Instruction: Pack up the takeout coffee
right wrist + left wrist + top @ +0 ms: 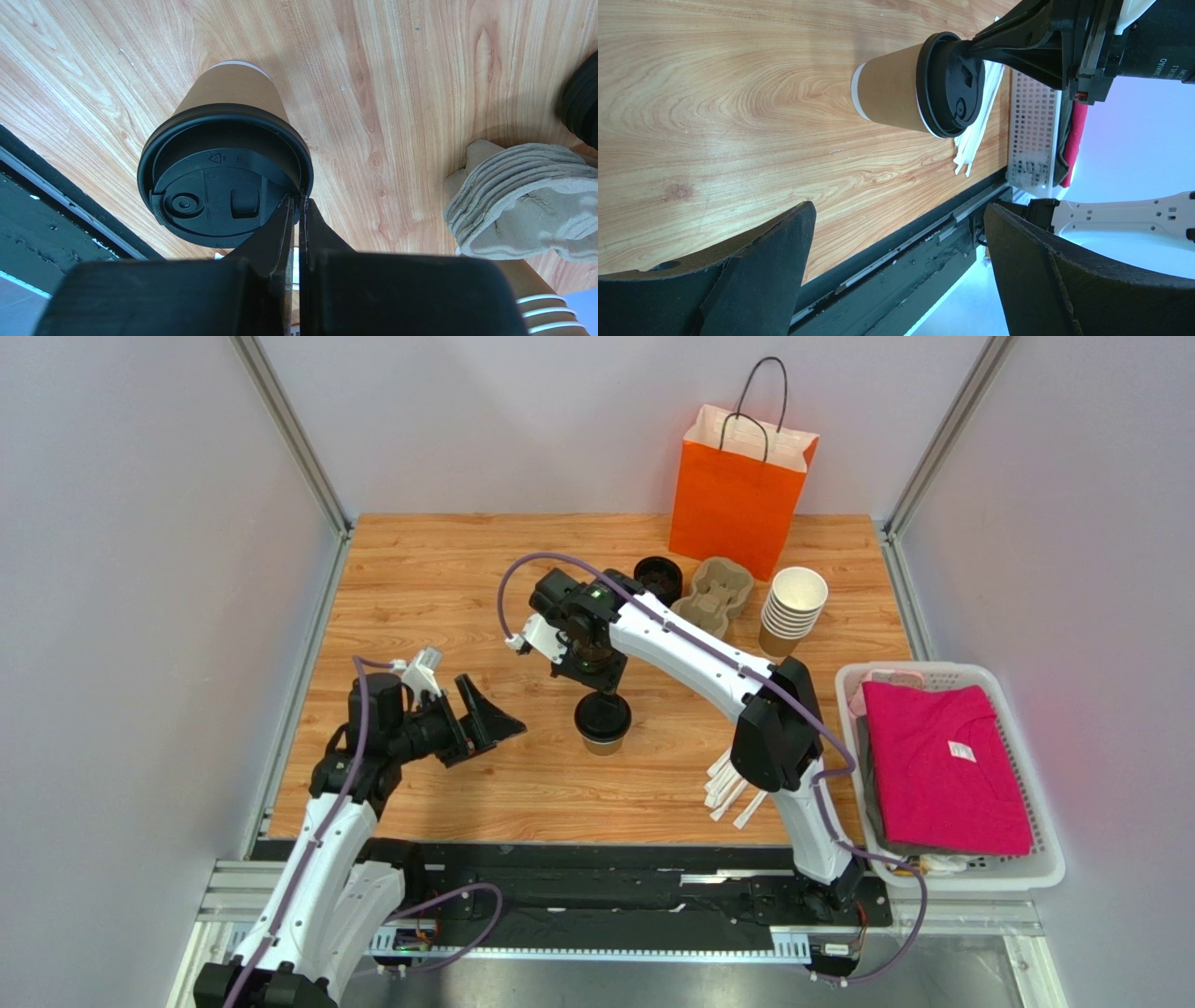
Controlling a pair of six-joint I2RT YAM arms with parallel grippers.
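Takeout coffee [605, 724] upright near the middle of the wood table [421, 574], a bit toward the near edge. Smooth tan paper sides, a thin white ring at the bottom, round and wider at the top. Capped with a shiny black plastic lid [210, 178]: raised rim, a small round bump, a small square bump, a tiny triangle mark.

Right above it, the right gripper [298, 210]: black and pointed, pinched fully closed with nothing between the fingers, tips down on the edge of the lid. Off to the left, the left gripper [494, 717]: spread wide, holding nothing, aimed at the cup, well apart from it.

Farther out, flat white sticks [732, 787] in a loose pile to the right. Behind, a stack of bumpy grey-brown cardboard cup trays [711, 595], a short stack of black lids [658, 577] and a stack of bare paper cups [794, 606], white inside. At the back, a bright orange paper bag [739, 497] with thin black handles. At the far right, a white plastic basket [1031, 875] full of little holes, with a soft pink cloth [943, 763] folded in it.

Only from above: the bag and both arms together. Only from the two wrists: the marks on the lid top and the closed tips meeting its rim. Only from the left wrist: the cup's side from low down, between two thick black fingers [766, 266] set far apart.
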